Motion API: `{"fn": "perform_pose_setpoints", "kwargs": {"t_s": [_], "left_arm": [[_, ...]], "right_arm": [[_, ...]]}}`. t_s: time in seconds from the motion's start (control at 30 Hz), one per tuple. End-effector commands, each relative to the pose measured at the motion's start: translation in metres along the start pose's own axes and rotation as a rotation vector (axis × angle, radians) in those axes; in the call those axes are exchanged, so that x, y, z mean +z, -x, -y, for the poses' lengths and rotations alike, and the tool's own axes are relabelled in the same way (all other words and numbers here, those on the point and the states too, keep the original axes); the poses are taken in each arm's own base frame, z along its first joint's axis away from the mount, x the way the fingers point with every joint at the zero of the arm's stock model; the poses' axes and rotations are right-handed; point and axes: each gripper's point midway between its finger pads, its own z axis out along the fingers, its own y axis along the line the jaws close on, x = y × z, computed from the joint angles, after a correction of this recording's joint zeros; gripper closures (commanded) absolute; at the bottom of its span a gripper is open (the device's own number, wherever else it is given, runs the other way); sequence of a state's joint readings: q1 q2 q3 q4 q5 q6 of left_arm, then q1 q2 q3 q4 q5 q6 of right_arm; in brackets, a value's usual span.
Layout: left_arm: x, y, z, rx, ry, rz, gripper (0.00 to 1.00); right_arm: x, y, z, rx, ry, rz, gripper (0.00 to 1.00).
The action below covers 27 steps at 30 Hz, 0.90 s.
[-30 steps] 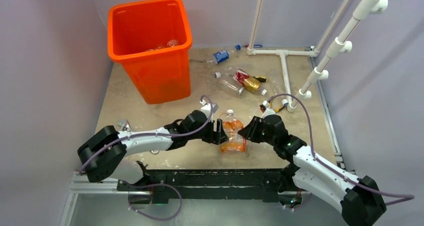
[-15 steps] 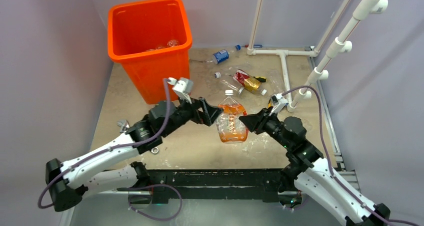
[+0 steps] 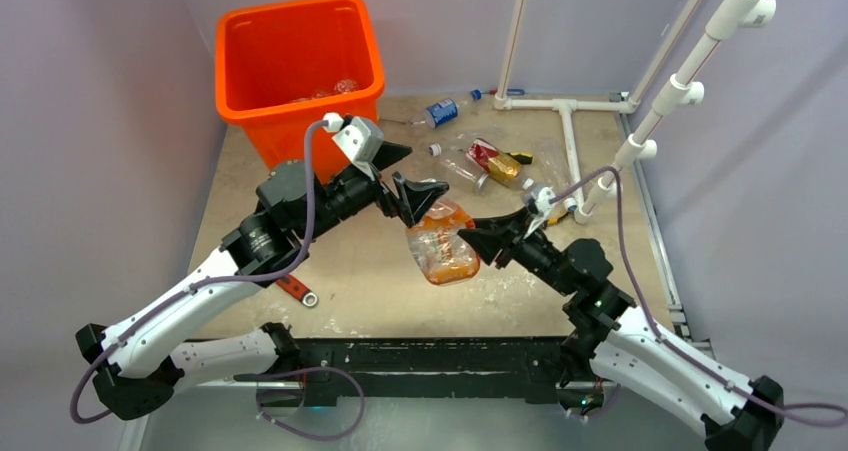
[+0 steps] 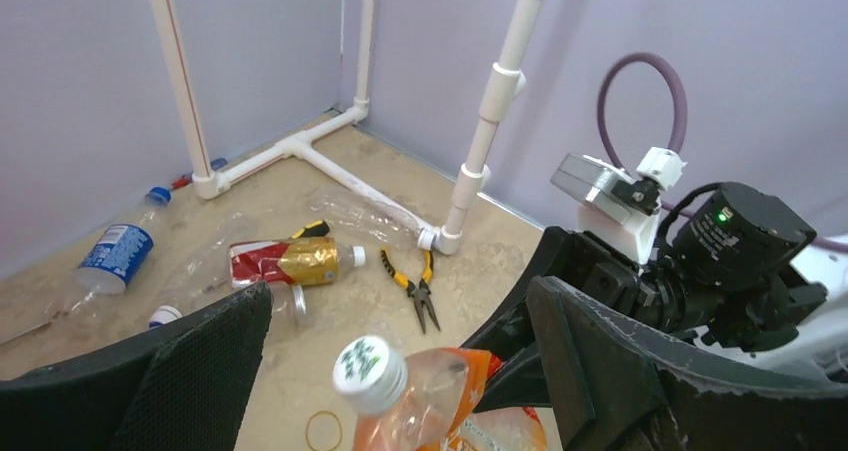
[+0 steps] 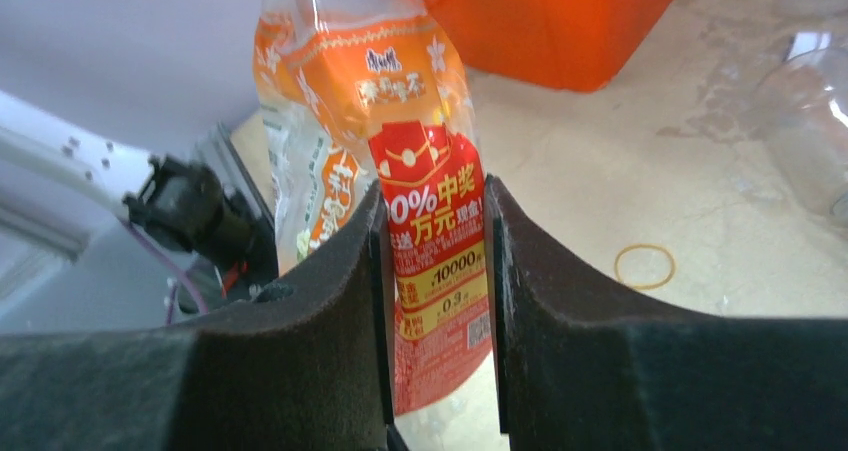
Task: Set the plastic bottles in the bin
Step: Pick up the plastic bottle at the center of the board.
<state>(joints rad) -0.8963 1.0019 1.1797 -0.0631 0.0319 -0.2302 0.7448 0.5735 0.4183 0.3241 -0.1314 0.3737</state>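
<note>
A large orange-tinted plastic bottle with a white cap hangs tilted in the air over the table's middle. My right gripper is shut on its red and orange label. My left gripper is open, its fingers wide apart on either side of the cap, not touching it. The orange bin stands at the back left with a few clear bottles inside. On the table lie a blue-label bottle, a red and gold bottle and a clear one.
A white PVC pipe frame stands at the back right. Yellow-handled pliers lie near its foot. A red-handled wrench lies under my left arm. A rubber band lies on the table. Purple walls close in the sides.
The orange-tinted bottle has been lifted off the table, almost straight up, in my right gripper. My left arm has risen and swung back with it, fingers apart.
</note>
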Motion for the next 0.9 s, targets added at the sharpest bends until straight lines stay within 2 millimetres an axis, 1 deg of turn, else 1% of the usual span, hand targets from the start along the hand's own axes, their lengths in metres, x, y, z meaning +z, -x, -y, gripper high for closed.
{"fn": "perform_pose_setpoints", "kwargs": {"t_s": [0.0, 0.1, 0.2, 0.3, 0.33, 0.4, 0.53, 0.6, 0.67, 0.77, 0.87], "left_arm": [[-0.014, 0.031, 0.015, 0.091, -0.084, 0.076, 0.01], [-0.023, 0.036, 0.010, 0.120, -0.063, 0.102, 0.01], [-0.034, 0.036, 0.007, 0.159, -0.054, 0.127, 0.01], [-0.046, 0.029, 0.004, 0.203, -0.045, 0.132, 0.01], [-0.048, 0.034, 0.003, 0.210, -0.038, 0.164, 0.01], [-0.050, 0.031, 0.001, 0.205, -0.033, 0.175, 0.01], [-0.046, 0.019, -0.005, 0.179, -0.005, 0.166, 0.01], [-0.046, 0.021, -0.017, 0.161, 0.065, 0.174, 0.01], [-0.050, 0.027, -0.023, 0.146, 0.094, 0.199, 0.01], [-0.048, 0.032, -0.021, 0.106, 0.065, 0.211, 0.01], [-0.036, 0.024, -0.007, 0.057, -0.038, 0.172, 0.01]], "right_arm": [[0.014, 0.057, -0.026, -0.140, 0.047, 0.164, 1.00], [0.017, 0.063, -0.029, -0.166, 0.057, 0.187, 1.00], [0.014, 0.067, -0.030, -0.173, 0.065, 0.221, 1.00], [0.010, 0.068, -0.033, -0.171, 0.080, 0.239, 1.00], [0.010, 0.067, -0.034, -0.171, 0.084, 0.238, 1.00], [0.011, 0.066, -0.035, -0.172, 0.092, 0.233, 1.00], [0.011, 0.067, -0.035, -0.180, 0.087, 0.224, 1.00], [0.011, 0.065, -0.033, -0.184, 0.075, 0.215, 1.00], [0.010, 0.062, -0.030, -0.185, 0.062, 0.207, 1.00], [0.008, 0.057, -0.026, -0.183, 0.051, 0.194, 1.00], [0.007, 0.052, -0.025, -0.178, 0.052, 0.185, 1.00]]}}
